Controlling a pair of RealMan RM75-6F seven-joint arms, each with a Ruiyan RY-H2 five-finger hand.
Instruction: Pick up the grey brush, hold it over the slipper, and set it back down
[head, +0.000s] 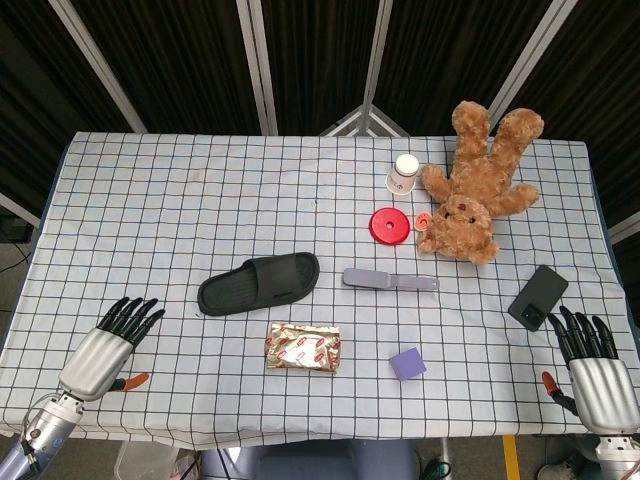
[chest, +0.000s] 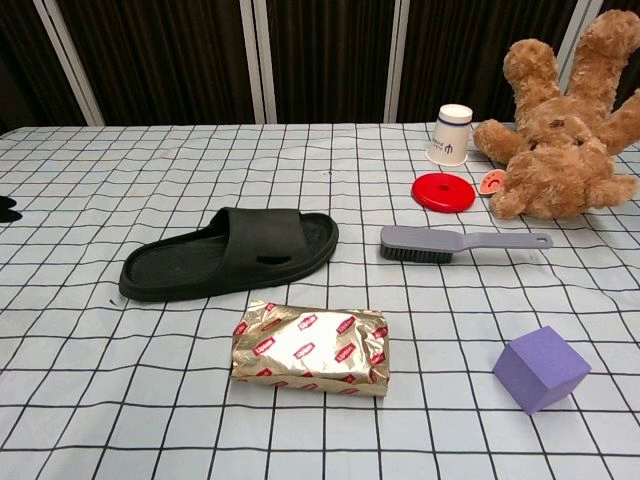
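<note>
The grey brush (head: 388, 281) (chest: 455, 243) lies flat on the checked tablecloth, bristle end to the left, handle to the right. To its left sits the black slipper (head: 259, 283) (chest: 229, 252). My left hand (head: 108, 345) hovers open above the table's near left corner, fingers spread, holding nothing. At the near right corner my right hand (head: 592, 365) hovers open and empty as well. Both hands are far from the brush. In the chest view only a dark fingertip shows at the left edge.
A brown teddy bear (head: 480, 190) lies at the back right beside a white paper cup (head: 402, 175) and a red lid (head: 390, 225). A black phone (head: 538, 297) sits near my right hand. A gold packet (head: 302, 347) and a purple cube (head: 407, 363) lie in front.
</note>
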